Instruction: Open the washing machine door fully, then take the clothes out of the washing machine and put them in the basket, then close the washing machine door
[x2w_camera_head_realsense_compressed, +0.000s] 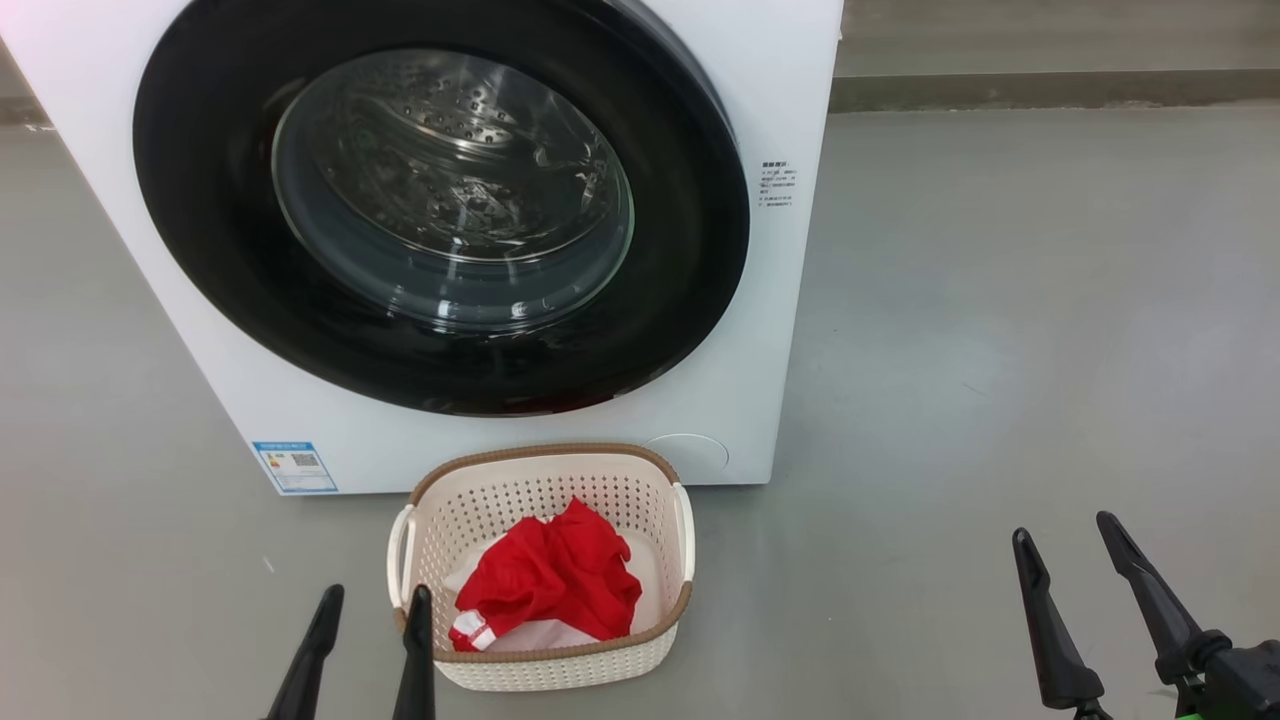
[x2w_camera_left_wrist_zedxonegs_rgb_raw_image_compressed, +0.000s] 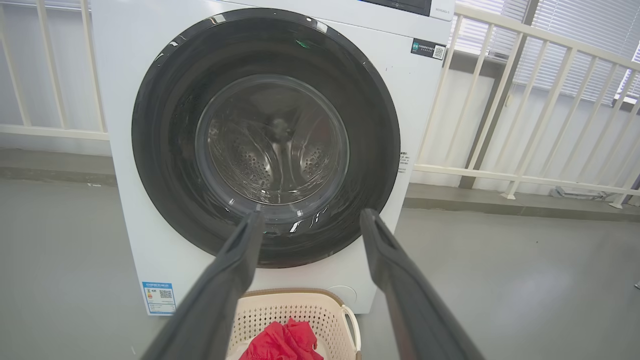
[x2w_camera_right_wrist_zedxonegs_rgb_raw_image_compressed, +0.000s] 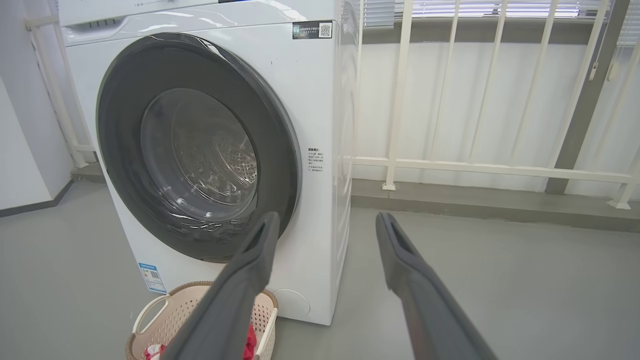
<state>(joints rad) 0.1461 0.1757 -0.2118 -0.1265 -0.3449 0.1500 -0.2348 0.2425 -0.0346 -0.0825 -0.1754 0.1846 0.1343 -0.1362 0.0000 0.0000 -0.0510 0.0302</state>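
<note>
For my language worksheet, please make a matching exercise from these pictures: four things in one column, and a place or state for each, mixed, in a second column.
1. washing machine door
2. clothes
3. basket
4. right tool

A. open, holding nothing
B. standing in front of the washing machine
C. shut
D. lying in the basket

Pairs: 1-C, 2-D, 3-B, 4-A

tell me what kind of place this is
Likely a laundry corner on an enclosed balcony or utility area: a white washing machine stands on a grey floor, a basket of red clothes sits before it, and a pale railing with window blinds runs behind.
</note>
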